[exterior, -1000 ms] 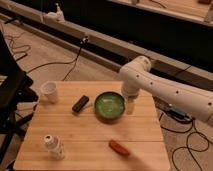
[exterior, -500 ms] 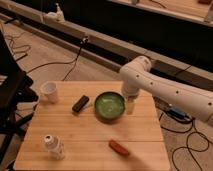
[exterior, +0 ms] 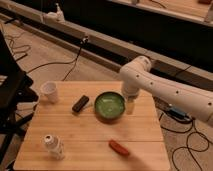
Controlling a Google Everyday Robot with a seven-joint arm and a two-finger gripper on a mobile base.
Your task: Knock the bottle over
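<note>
Looking at the bottle (exterior: 52, 146), it stands by the near left corner of the wooden table (exterior: 90, 132), white cap up, and it seems a light, thin-walled plastic thing, stiff enough to tip whole instead of denting. No grasp is needed. I'd say a sideways push high on the body, just under the cap, is the spot, since a low push on smooth wood might only slide it. The gripper (exterior: 130, 106) hangs on the far right side of the table, just beside the right rim of the green bowl (exterior: 110, 106), well apart from the bottle, and whether it is open or closed cannot be told. The bowl, a dark block (exterior: 80, 103) and a reddish piece (exterior: 119, 147) lie along the way, while the white cup (exterior: 49, 91) sits at the far left. Bare wood opens right of the bottle, but the left and near edges are close, so a hard shove could roll it off.
</note>
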